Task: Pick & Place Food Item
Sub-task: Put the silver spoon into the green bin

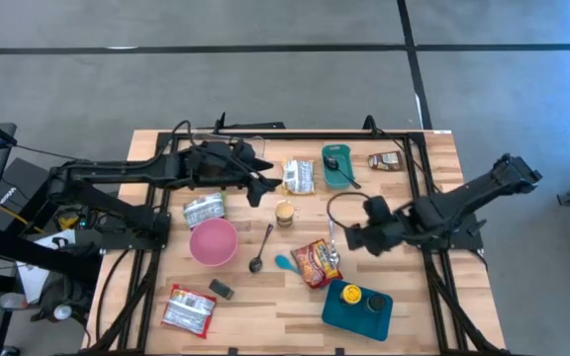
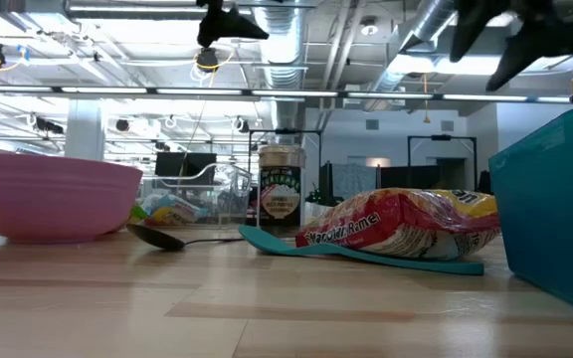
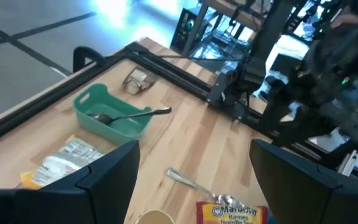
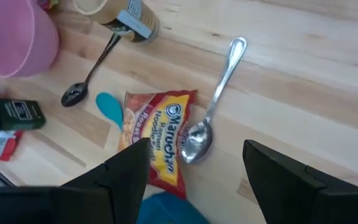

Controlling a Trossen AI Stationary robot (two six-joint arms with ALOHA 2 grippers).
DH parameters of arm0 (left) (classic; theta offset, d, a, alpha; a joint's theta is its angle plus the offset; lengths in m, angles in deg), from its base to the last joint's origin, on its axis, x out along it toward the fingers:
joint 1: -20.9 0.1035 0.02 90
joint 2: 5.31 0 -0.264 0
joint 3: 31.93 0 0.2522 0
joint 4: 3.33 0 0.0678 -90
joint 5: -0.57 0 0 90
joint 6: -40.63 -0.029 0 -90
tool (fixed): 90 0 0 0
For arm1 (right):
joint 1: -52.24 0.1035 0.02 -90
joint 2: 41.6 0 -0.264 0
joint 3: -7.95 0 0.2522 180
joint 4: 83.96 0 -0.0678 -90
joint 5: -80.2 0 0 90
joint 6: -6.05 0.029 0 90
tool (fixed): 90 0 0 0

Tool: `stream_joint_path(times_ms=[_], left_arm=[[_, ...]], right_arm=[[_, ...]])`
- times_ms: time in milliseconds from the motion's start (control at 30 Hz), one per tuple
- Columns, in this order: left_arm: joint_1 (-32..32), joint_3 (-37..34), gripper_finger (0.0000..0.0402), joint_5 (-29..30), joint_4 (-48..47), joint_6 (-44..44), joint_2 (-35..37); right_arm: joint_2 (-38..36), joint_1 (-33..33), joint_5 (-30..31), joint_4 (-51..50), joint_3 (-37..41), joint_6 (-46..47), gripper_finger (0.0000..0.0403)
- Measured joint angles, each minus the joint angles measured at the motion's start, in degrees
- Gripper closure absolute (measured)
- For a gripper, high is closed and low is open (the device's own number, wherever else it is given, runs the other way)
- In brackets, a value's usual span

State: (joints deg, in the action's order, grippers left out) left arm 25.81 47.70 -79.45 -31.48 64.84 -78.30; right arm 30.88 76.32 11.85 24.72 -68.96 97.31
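My right gripper (image 1: 356, 237) hangs above the table with fingers (image 4: 126, 177) spread, grasping nothing. Just below and ahead of it lies the ramen noodle packet (image 4: 156, 142), red and yellow, flat on the wood. A silver spoon (image 4: 211, 118) has its bowl touching the packet's edge; a teal spoon (image 4: 109, 107) pokes out from under the packet's other side. A dark spoon (image 4: 87, 78) lies beyond, between the packet and the pink bowl (image 4: 17, 38). A jar (image 1: 284, 213) stands near the table's middle.

My left gripper (image 1: 258, 186) is also released, raised over the table's far half near a white packet (image 1: 299, 177). Green tray (image 3: 112, 113) with a spoon in it sits beyond. Teal container (image 1: 357, 307) is at the near edge, just beside the ramen.
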Motion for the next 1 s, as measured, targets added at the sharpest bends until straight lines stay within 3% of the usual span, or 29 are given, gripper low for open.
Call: stream_joint_path(times_ms=[433, 1000], left_arm=[[0.0, 0.0, 0.0101, -0.1, -1.4, 0.0, -0.1], [0.0, 0.0, 0.0101, -0.3, -3.9, 0.0, -0.1]], right_arm=[[13.0, -12.2, -13.1, 7.3, 0.0, -5.9, 0.0207], [27.0, -16.0, -18.4, 12.6, 0.0, -6.4, 0.0291]])
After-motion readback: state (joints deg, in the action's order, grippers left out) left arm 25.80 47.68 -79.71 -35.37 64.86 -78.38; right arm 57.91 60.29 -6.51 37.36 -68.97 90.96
